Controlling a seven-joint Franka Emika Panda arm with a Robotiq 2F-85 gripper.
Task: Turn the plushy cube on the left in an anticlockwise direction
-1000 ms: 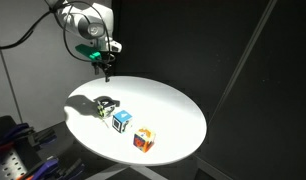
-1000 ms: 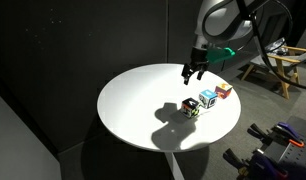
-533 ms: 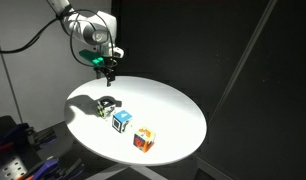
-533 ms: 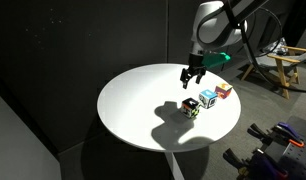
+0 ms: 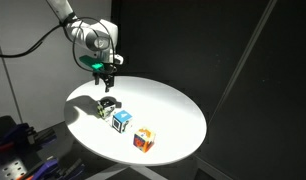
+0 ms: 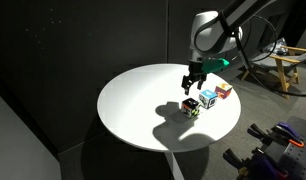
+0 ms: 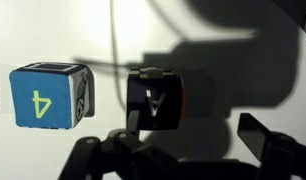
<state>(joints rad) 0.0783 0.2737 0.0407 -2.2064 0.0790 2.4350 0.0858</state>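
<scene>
Black two-finger gripper (image 5: 107,86) on the white-and-grey robot arm (image 5: 90,38) hangs well above the small soft plushy cube (image 5: 108,107), which has black-and-white patterned faces w/ a yellowish-green tint. No contact btw them. Fingers are spread apart, nothing held. Both exterior views read the same: gripper (image 6: 192,86) over plushy cube (image 6: 190,107).

Plushy cube sits flat on the round white table (image 5: 173,110), at one end of a short diagonal row of 3 cubes. Next to it is the blue-and-white cube (image 5: 121,121), just beside it w/ a small gap. The orange-and-white cube (image 5: 143,140) is at the far end of the row, a bit more apart. In an exterior view the row runs left to right across the pic: blue-and-white cube (image 6: 207,99), then orange-and-white cube (image 6: 223,91).

The arm's shadow (image 6: 173,128) falls on the tabletop beside the plushy cube.

Wrist view: plushy cube (image 7: 156,100) is near centre in the shadow and looks dark, w/ a face marked "A"; colour hard to tell there. Blue-and-white cube (image 7: 48,95) is to its left in the pic, w/ a yellow-green "4" on a blue face. Dark fingers (image 7: 278,150) show at the bottom, well apart.
</scene>
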